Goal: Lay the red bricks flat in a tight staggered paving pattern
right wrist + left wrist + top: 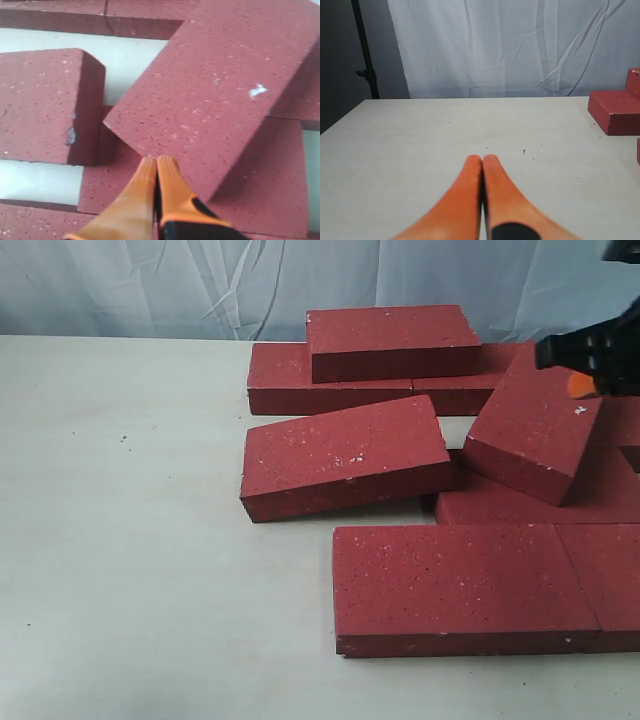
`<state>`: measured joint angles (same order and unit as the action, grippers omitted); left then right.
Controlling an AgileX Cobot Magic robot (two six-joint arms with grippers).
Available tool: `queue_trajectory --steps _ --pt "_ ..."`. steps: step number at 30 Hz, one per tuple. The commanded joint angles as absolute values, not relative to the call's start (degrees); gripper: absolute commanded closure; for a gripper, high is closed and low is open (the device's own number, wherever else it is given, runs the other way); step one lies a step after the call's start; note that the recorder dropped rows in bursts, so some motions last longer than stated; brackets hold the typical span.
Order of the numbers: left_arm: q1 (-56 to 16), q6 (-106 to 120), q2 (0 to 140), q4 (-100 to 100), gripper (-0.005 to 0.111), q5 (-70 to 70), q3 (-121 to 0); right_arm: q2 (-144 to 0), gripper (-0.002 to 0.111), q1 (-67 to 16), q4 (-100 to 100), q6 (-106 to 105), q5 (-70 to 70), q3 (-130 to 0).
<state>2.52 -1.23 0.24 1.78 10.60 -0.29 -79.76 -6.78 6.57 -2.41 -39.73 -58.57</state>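
Note:
Several red bricks lie on the right half of the table. One (390, 340) is stacked on the back row (300, 380). A tilted brick (345, 455) rests in the middle. Another brick (530, 430) (215, 95) leans askew on flat ones. Two flat bricks (460, 585) lie end to end at the front. My right gripper (578, 387) (157, 161) is shut and empty, its tips at the lower edge of the askew brick. My left gripper (482, 159) is shut and empty over bare table, away from the bricks, with parts of three bricks off to the side.
The pale table (130, 540) stretches bare to the left of the bricks. A white cloth backdrop (150, 280) hangs behind the table. A dark stand pole (365, 55) shows beside the cloth in the left wrist view.

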Motion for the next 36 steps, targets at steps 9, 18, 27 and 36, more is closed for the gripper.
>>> queue_trajectory --steps 9,18,27,36 --pt "2.11 -1.27 0.00 1.74 0.107 10.27 0.00 -95.24 0.109 -18.44 6.08 -3.15 -36.26 -61.45" --pt "2.11 -1.27 0.00 1.74 0.107 10.27 0.00 -96.44 0.109 -18.32 5.55 -2.91 -21.39 -61.45" --pt "2.11 -1.27 0.00 1.74 0.107 10.27 0.00 -101.59 0.109 -15.59 4.55 -2.52 -16.41 -61.45" --pt "2.11 -1.27 0.00 1.74 0.107 10.27 0.00 -103.83 0.109 -11.88 2.92 -1.29 -18.76 -61.52"
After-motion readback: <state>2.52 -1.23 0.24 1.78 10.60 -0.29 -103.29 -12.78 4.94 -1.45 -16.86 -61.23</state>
